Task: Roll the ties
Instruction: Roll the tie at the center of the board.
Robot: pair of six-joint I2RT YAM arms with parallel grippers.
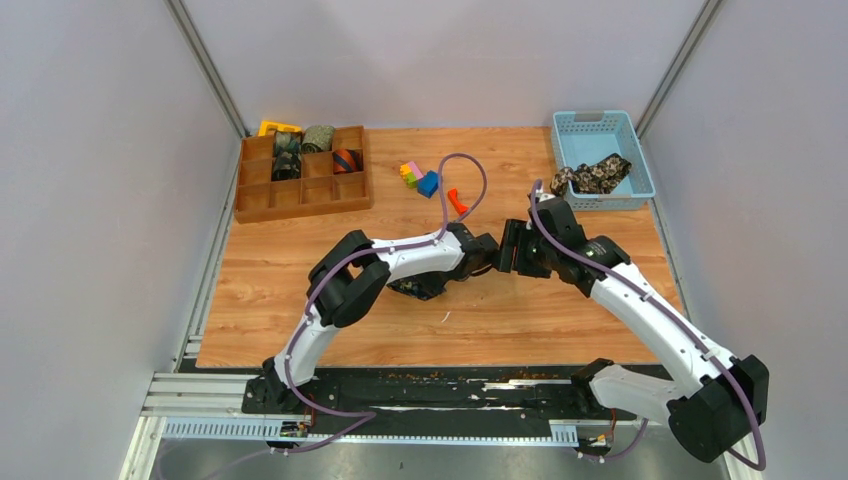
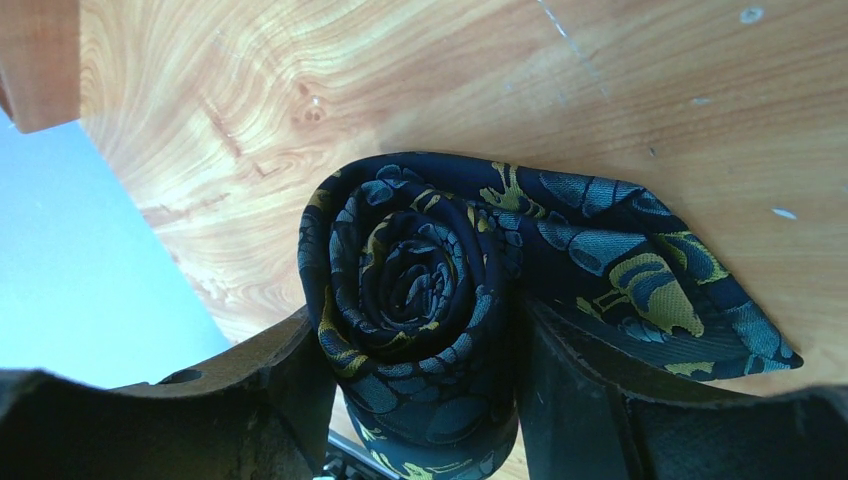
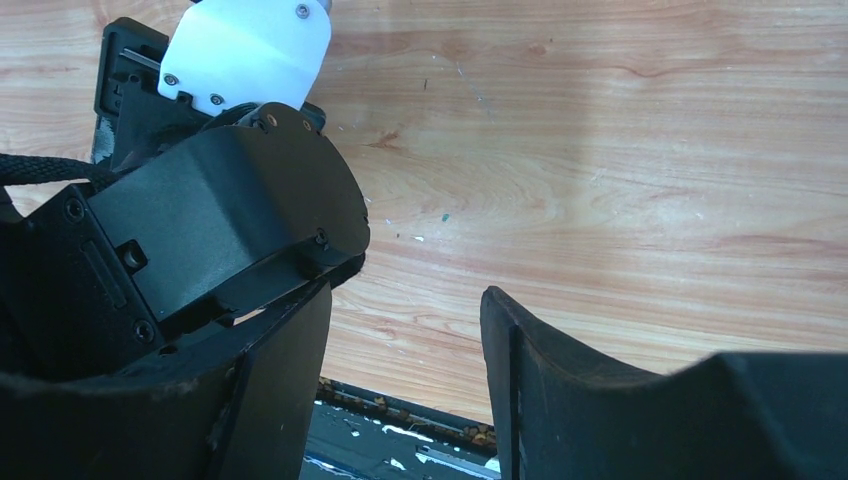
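Observation:
A navy tie with gold-teal paisley (image 2: 420, 260) is rolled into a tight coil, and its pointed tail (image 2: 650, 280) lies flat on the wood to the right. My left gripper (image 2: 420, 330) holds the coil, one finger pressed against each side of it. From above, the left gripper (image 1: 420, 287) sits mid-table with the dark tie (image 1: 410, 291) under it. My right gripper (image 3: 405, 300) is open and empty well above the wood, close beside the left arm's wrist (image 3: 220, 230); the top view shows the right gripper (image 1: 503, 252) facing that wrist.
A wooden compartment tray (image 1: 300, 200) at the back left holds several rolled ties (image 1: 318, 138). A blue basket (image 1: 640, 170) at the back right holds a black-tan floral tie (image 1: 595, 177). Small coloured blocks (image 1: 420, 178) and an orange piece (image 1: 457, 202) lie behind the grippers.

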